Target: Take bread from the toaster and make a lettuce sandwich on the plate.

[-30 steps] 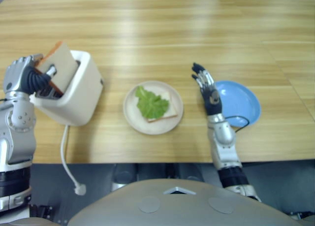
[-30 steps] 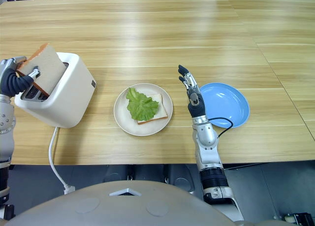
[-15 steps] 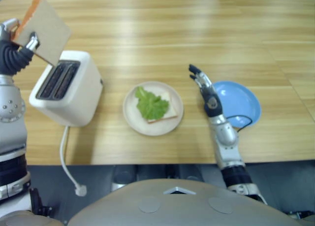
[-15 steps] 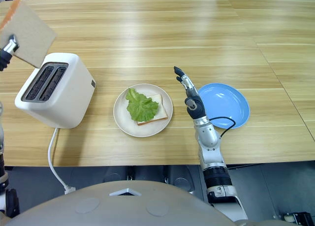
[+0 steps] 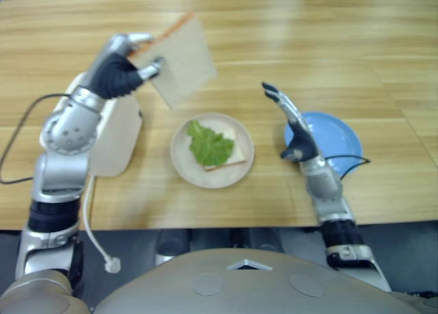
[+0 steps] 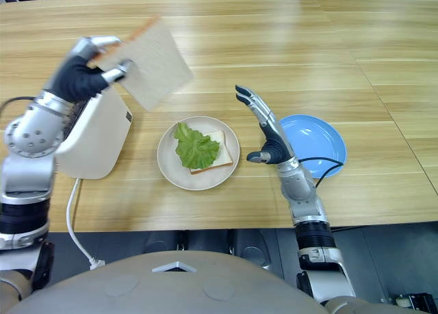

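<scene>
My left hand is shut on a slice of bread, held in the air above and left of the beige plate. On that plate lies another bread slice with a green lettuce leaf on top. The white toaster stands left of the plate, partly hidden behind my left arm. My right hand is open, fingers spread, between the beige plate and a blue plate.
An empty blue plate sits right of my right hand. The toaster's white cord runs off the table's front edge. A dark cable loops at the left. Bare wooden table stretches behind.
My left hand lifted the bread slice out of the toaster and carried it right, toward the beige plate. My right hand tilted and shifted slightly right.
</scene>
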You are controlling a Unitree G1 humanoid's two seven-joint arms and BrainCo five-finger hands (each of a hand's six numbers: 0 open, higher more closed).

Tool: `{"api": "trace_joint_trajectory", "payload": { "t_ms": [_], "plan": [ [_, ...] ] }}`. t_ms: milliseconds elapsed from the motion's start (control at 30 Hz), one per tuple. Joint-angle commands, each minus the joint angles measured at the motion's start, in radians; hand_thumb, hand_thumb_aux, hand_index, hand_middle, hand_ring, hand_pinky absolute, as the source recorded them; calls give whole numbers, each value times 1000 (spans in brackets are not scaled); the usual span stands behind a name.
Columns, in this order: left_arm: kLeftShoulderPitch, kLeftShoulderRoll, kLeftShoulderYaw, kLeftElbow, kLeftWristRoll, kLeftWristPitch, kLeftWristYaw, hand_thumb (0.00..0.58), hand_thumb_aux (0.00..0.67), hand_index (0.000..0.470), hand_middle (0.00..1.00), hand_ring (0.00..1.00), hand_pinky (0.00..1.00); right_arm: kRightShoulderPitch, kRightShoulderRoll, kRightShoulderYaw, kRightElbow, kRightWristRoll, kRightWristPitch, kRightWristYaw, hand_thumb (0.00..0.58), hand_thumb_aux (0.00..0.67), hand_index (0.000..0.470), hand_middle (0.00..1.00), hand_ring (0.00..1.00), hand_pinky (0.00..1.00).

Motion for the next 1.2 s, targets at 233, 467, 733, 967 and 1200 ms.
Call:
{"api": "trace_joint_trajectory", "payload": {
  "t_ms": [233,467,733,967,1200],
  "plan": [
    [-16,-85,-216,279,-89,45,-216,580,670,460,1000,1000,1000,-21,-83,-17,-74,-413,-90,-105,0,0,0,0,0,0],
    [-45,-135,-281,478,-43,4,-226,580,670,460,1000,1000,1000,-39,-179,119,23,-554,-9,-96,0,0,0,0,0,0],
    [-111,-173,-331,758,46,-99,-175,580,670,460,1000,1000,1000,-93,-268,277,151,-616,137,-75,0,0,0,0,0,0],
    [-149,-199,-350,914,97,-174,-127,580,670,460,1000,1000,1000,-140,-300,364,195,-628,214,-113,0,0,0,0,0,0],
    [-158,-229,-369,1003,139,-225,-94,580,670,460,1000,1000,1000,-171,-304,421,175,-612,240,-131,0,0,0,0,0,0]
  ]
}}
